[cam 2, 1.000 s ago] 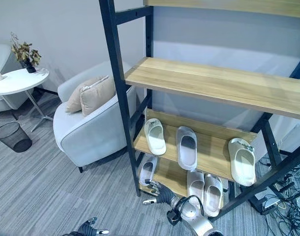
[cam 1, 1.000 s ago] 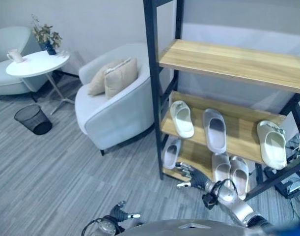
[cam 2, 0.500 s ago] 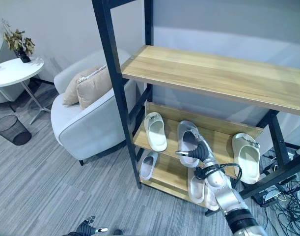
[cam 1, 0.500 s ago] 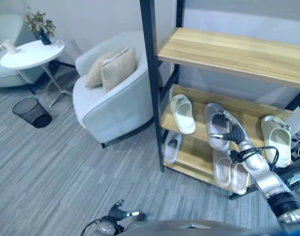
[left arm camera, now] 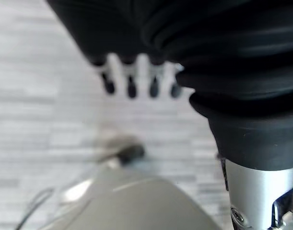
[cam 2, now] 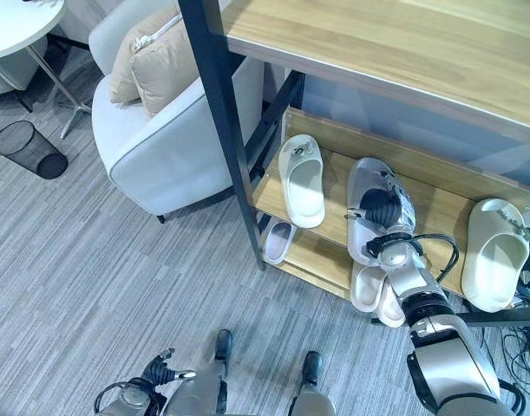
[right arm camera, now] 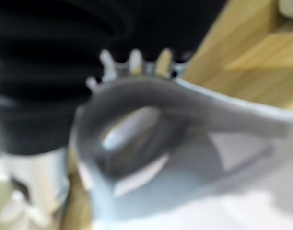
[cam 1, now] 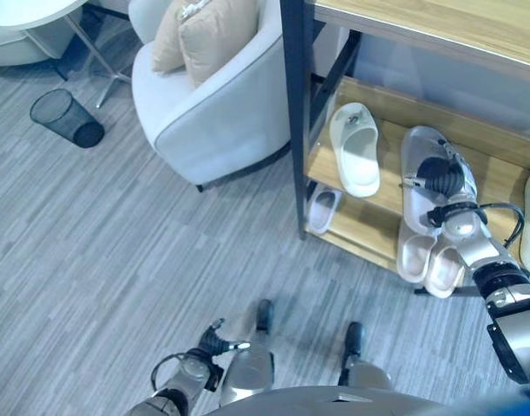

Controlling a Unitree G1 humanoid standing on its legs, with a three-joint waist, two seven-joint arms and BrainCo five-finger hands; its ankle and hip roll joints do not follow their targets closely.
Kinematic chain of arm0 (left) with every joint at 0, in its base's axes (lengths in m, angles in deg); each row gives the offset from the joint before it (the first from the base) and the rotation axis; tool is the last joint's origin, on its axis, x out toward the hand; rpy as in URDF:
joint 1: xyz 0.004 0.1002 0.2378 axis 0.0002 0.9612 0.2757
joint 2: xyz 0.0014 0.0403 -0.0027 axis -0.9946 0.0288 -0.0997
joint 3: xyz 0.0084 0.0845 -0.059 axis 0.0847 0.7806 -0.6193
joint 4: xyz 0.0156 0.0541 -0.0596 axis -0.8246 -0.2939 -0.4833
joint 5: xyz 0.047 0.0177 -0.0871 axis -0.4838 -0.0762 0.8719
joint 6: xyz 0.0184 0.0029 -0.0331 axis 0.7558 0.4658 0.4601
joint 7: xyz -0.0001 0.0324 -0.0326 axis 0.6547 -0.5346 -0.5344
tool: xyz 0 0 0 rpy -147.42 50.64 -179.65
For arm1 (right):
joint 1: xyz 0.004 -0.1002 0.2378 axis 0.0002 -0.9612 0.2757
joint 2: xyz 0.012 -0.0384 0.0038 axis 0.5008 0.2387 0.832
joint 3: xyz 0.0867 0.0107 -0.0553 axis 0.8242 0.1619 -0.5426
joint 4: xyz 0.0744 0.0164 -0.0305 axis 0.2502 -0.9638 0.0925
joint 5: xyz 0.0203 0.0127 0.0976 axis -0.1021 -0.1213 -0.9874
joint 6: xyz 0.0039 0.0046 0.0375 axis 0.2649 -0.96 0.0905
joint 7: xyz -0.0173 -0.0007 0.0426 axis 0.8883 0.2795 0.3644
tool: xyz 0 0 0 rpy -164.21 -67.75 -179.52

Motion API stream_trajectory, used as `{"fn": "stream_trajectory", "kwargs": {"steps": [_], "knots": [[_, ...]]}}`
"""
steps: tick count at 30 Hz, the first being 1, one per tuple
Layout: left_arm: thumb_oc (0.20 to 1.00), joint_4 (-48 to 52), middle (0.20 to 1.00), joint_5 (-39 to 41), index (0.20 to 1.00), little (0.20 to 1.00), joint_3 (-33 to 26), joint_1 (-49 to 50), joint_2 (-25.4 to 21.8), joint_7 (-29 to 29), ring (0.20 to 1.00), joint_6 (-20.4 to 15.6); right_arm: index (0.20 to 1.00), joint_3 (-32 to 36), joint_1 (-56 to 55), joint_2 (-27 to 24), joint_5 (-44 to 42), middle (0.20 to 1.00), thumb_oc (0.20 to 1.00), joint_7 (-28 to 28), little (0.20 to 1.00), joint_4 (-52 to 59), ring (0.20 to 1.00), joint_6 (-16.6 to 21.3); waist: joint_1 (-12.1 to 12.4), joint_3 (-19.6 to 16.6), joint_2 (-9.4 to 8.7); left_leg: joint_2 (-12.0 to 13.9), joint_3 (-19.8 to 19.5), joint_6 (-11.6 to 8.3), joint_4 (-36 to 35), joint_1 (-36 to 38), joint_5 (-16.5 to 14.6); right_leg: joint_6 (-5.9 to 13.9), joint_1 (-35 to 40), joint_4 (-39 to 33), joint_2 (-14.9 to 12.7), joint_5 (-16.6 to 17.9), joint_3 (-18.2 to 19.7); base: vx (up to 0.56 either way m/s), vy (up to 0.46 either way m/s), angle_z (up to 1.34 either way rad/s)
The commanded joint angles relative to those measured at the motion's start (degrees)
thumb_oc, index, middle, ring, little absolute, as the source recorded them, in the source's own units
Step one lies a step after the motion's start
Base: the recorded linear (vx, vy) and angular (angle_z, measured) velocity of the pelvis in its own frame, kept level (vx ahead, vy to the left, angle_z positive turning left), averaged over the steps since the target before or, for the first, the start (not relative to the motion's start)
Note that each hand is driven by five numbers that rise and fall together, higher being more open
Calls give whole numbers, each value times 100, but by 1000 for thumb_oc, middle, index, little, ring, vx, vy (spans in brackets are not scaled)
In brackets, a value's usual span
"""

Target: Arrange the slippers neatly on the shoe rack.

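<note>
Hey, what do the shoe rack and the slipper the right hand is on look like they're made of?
The shoe rack looks like matte black metal posts with light wood-grain boards, possibly laminate. The grey slipper under the right hand seems moulded foam or rubber: one seamless piece with a smooth matte surface.

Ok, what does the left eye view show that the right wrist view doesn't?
Left eye: armchair, bin, white slipper, the lower-shelf pair, and the left hand open well above the floor. Right wrist: the grey slipper and its strap up close. Both: the right hand on the grey slipper, and the wooden shelf.
</note>
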Motion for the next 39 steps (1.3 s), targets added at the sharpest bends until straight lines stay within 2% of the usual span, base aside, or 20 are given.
{"fn": "stream_trajectory", "kwargs": {"steps": [1,6,10,21,27,34,39], "knots": [[1000,-283,1000,86,1000,1000,291,-167,138,234,1000,-184,1000,-254,123,-152,-222,1000,1000,59,1000,-216,1000,-25,115,-321,-142,-231,83,-24,23,-137,-280,252,-56,68,-177,-88,-87,0,0,0],[1000,-192,1000,143,1000,1000,350,-230,139,329,1000,-213,1000,-33,206,-208,-474,1000,1000,255,1000,-434,1000,-19,146,-296,-107,-266,25,-34,23,-218,-250,263,-87,74,-218,-75,-137,0,0,0],[1000,-207,1000,150,1000,1000,345,-213,143,396,1000,-184,1000,465,92,-170,-1170,1000,1000,389,1000,-314,1000,165,144,-311,-89,-293,-22,-32,23,-187,-294,278,-26,81,-247,-102,-195,28,-9,3],[1000,-245,1000,57,1000,1000,243,-25,114,308,1000,-88,1000,1112,-632,18,-2032,1000,1000,193,1000,-399,1000,378,121,-451,-117,-250,-26,-29,23,142,-439,255,318,60,-195,-265,-287,34,-33,6],[1000,-281,1000,-15,1000,1000,179,124,69,211,1000,-33,1000,1128,-808,24,-2164,1000,1000,-17,1000,-430,1000,413,134,-556,-123,-209,-15,-43,23,350,-491,234,500,41,-145,-341,-312,12,-19,0],[1000,-324,1000,28,1000,1000,49,346,70,153,1000,-13,1000,1174,-925,10,-1991,1000,1000,-12,1000,-288,1000,345,122,-619,-98,-171,21,-49,23,512,-528,217,633,23,-101,-392,-281,2,-5,0],[1000,-397,1000,65,1000,1000,67,420,92,110,1000,-15,1000,891,-742,-43,-1964,1000,1000,-205,1000,-731,1000,224,127,-602,-92,-144,64,-55,23,521,-508,206,584,23,-71,-384,-229,0,0,0]]}}
